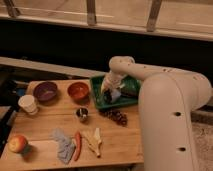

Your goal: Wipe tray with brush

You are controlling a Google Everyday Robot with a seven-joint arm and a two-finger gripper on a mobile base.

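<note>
**Arm down in the green tray, fingers pinched shut**

We had the gripper (112,93) reaching down into the tray (98,100) at the back right of the wooden table (50,125). Its fingers were closed tight, low over the tray's left half. The brush (106,97) only showed up as a slim dark bit right at the fingers, inside the tray, and honestly we couldn't tell if it was really clamped or just touching. A dark brown bar (130,90) lay in the tray's right half. Left of the tray sat an orange bowl (78,90), then a purple bowl (45,91) and a white cup (28,104). A small metal cup (82,114) and some dark grapes (116,116) were just in front of the tray, with an apple (18,143) at the near left corner.
</note>
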